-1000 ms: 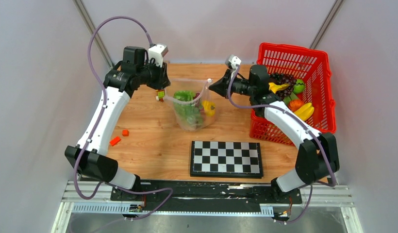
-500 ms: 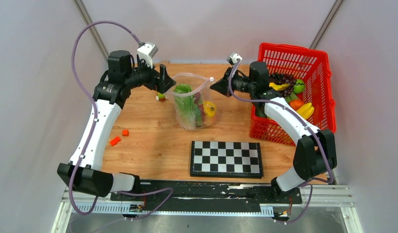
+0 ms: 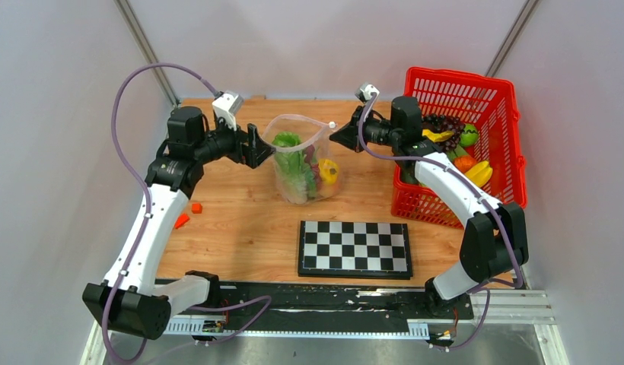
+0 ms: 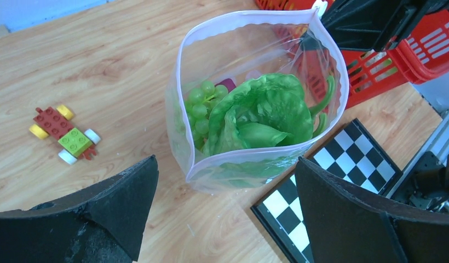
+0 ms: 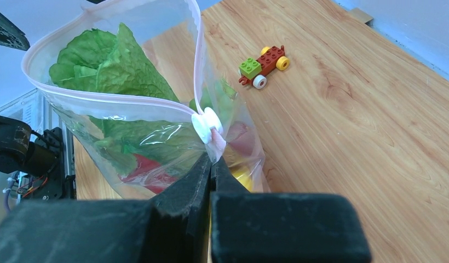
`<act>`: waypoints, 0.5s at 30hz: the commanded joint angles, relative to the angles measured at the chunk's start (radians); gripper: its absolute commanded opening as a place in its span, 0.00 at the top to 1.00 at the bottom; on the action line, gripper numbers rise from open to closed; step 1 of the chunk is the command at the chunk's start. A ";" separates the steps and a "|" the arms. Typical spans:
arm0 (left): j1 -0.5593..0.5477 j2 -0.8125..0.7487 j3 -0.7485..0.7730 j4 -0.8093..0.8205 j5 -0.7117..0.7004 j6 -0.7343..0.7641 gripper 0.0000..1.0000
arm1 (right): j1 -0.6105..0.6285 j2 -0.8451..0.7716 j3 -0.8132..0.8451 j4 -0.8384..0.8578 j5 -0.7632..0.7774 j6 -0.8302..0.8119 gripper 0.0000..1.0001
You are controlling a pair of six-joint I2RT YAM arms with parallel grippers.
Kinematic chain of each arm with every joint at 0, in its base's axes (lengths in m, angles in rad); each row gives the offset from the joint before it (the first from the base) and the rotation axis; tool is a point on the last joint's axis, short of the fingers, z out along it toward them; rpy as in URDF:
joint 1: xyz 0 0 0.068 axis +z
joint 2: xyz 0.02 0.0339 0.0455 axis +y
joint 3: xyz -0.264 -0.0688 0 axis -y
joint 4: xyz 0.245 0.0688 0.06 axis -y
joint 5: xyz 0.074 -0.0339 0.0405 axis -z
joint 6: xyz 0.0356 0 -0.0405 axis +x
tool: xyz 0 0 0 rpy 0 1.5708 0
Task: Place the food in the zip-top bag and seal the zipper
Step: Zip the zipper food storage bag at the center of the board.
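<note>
The zip-top bag (image 3: 297, 182) stands upright at mid table with its mouth wide open. Inside lie the food pieces: lettuce (image 4: 266, 107), green grapes (image 4: 197, 104), a yellow piece (image 3: 329, 170) and something red low down. The pink zipper (image 5: 113, 94) runs round the mouth, and its white slider (image 5: 203, 125) sits at the right corner. My right gripper (image 5: 211, 159) is shut on the bag's corner just below that slider and holds it up. My left gripper (image 4: 225, 164) hangs open just left of the bag, touching nothing.
A red mesh basket (image 3: 484, 91) holding more toy fruit stands at the right. A chessboard (image 3: 354, 248) lies in front of the bag. A toy-brick car (image 4: 63, 134) sits on the wood left of the bag. Two small red bricks (image 3: 183, 217) lie at the left.
My left gripper has opened, let go of the bag's left edge and drawn back toward the near side. The bag's mouth stays open. The right arm has hardly moved.
</note>
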 commanded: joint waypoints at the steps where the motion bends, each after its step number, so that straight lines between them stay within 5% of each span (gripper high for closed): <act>1: 0.004 0.029 0.029 -0.008 0.055 0.108 0.00 | -0.005 -0.047 0.048 0.006 -0.042 -0.023 1.00; 8: 0.004 0.071 0.091 -0.123 0.090 0.309 0.14 | -0.005 -0.029 0.076 -0.035 -0.056 -0.041 1.00; 13: 0.004 0.083 0.106 -0.111 0.097 0.359 0.39 | -0.004 -0.030 0.081 -0.043 -0.078 -0.044 1.00; 15: 0.004 0.095 0.107 -0.085 0.119 0.338 0.58 | -0.003 -0.038 0.078 -0.038 -0.082 -0.047 1.00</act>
